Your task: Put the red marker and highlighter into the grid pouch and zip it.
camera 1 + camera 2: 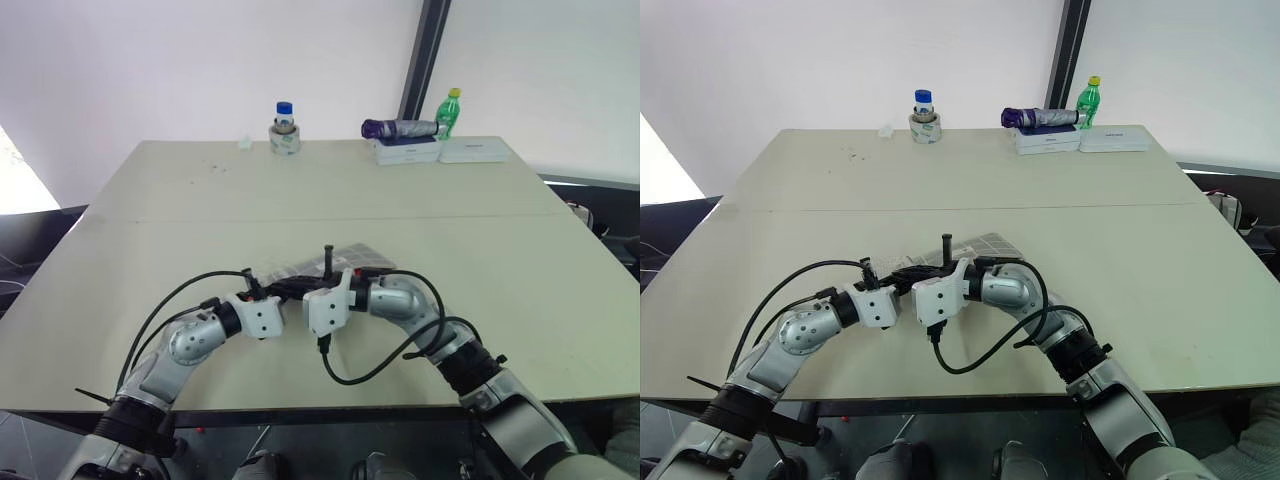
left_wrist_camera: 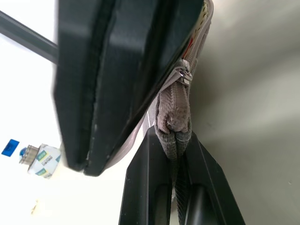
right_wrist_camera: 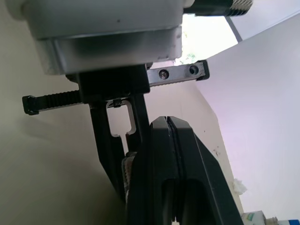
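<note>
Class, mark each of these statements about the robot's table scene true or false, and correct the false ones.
1. The left gripper is shut on the grid pouch. True.
2. The pouch lies alone at the table's far edge. False: it is between both grippers, near the front.
3. The right gripper is wide open. False: it is shut.
4. A green bottle stands at the far edge of the table. True.

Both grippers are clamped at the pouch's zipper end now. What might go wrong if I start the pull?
1. The left gripper pinches only the fabric end tab of the grid pouch; it may slip out under tension.
2. The right gripper is shut close to the zipper pull, but a hold on it isn't visible; it could slide off.
3. The pouch is lifted between the arms, so it may twist and jam.
</note>
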`<control>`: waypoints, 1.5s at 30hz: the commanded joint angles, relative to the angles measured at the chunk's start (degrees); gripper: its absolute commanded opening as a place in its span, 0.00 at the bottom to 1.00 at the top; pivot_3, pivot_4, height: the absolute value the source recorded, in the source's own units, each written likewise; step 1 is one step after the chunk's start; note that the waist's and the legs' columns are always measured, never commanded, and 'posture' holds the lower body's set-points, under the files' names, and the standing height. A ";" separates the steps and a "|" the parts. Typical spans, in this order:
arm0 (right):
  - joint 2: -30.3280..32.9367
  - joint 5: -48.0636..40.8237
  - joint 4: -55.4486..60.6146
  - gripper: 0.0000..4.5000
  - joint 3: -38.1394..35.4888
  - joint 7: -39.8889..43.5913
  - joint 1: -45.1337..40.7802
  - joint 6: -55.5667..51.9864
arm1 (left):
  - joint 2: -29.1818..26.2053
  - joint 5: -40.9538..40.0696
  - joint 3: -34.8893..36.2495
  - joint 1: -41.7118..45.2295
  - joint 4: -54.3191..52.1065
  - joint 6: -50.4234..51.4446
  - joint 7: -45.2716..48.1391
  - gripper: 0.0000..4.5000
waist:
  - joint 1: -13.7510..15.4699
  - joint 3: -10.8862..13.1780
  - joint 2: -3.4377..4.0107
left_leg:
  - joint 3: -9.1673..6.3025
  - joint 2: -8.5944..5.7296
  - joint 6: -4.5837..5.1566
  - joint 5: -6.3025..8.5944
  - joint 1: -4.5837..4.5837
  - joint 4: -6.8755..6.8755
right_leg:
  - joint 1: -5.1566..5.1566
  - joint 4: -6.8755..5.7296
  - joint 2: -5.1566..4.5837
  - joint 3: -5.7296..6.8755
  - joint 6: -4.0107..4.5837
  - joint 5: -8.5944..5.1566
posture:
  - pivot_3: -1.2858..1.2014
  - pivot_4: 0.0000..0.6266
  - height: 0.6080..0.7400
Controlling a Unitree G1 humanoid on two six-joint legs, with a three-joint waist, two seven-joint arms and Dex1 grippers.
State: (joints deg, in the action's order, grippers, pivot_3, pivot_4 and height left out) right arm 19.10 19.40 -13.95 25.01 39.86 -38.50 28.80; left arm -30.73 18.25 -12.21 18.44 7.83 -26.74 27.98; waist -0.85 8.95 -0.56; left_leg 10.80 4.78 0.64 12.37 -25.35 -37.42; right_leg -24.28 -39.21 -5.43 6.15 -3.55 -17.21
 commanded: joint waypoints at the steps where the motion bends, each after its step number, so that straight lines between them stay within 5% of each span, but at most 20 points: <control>1: 0.19 -0.51 1.61 0.00 -1.62 -1.31 -0.25 -1.53 | -0.04 -0.39 0.54 0.12 -1.93 -0.57 -0.71 0.00 | -0.01 0.00 0.00 | 0.00 0.00 0.00 0.00 0.00 0.00 | 0.00 0.00 0.00 0.00 0.00 0.00 | 0.52 0.24 1.00; 15: 10.34 -0.23 1.93 0.00 -4.24 1.06 -0.15 -4.71 | -1.06 2.06 1.67 0.89 -0.63 -0.61 -3.48 0.00 | -0.07 0.00 0.00 | 0.00 0.00 0.00 0.00 0.00 0.01 | -0.01 0.00 -0.01 0.00 0.00 0.00 | 0.52 0.24 1.00; 20: 3.47 -17.27 4.86 0.00 -10.99 6.13 0.38 -25.45 | -2.94 5.71 0.15 2.29 1.16 -3.37 -4.85 0.00 | -0.17 0.00 0.00 | -0.01 0.01 0.00 0.00 0.01 0.02 | -0.01 0.00 0.02 -0.01 0.01 0.01 | 0.52 0.24 1.00; 23: -0.53 -26.41 10.47 0.20 -14.43 7.00 -0.05 -40.39 | -2.92 6.03 -0.13 2.49 1.77 -3.79 -5.19 0.00 | -0.08 0.00 0.00 | -0.02 0.03 -0.01 -0.01 0.00 0.03 | -0.01 0.00 0.05 -0.01 0.01 0.01 | 0.52 0.24 1.00; 28: -4.76 -32.67 19.53 0.75 -14.69 2.73 -0.82 -63.22 | -2.80 7.24 -0.82 2.14 1.89 -3.87 -5.60 0.00 | 0.06 0.00 0.00 | -0.10 0.06 0.03 0.02 -0.02 0.04 | -0.03 0.00 -0.02 0.00 0.02 0.01 | 0.52 0.24 1.00; 33: -9.64 -34.32 20.70 0.75 -15.03 -4.43 -2.63 -77.65 | -2.88 9.84 -1.80 1.85 1.90 -3.98 -6.16 0.00 | 0.01 0.00 0.00 | -0.11 0.05 0.35 0.21 -0.03 0.05 | -0.05 -0.01 -0.05 0.01 0.05 0.03 | 0.52 0.24 1.00; 45: -11.56 -35.64 20.23 0.75 -13.81 -9.32 -1.15 -87.45 | -2.77 11.99 -2.66 1.07 1.69 -3.38 -7.91 0.00 | 0.02 -0.01 0.01 | -0.09 0.00 0.40 0.24 -0.06 0.06 | -0.06 0.00 -0.09 0.02 0.05 0.02 | 0.52 0.24 1.00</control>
State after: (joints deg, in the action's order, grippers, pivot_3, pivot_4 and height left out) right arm 8.23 -14.93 4.26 11.46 30.87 -39.45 -58.07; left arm -33.46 29.78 -14.54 19.92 10.41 -30.26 20.70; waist -0.83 8.94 -0.55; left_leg 10.71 4.78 1.04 12.61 -25.41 -37.36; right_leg -24.34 -39.21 -5.52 6.17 -3.50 -17.18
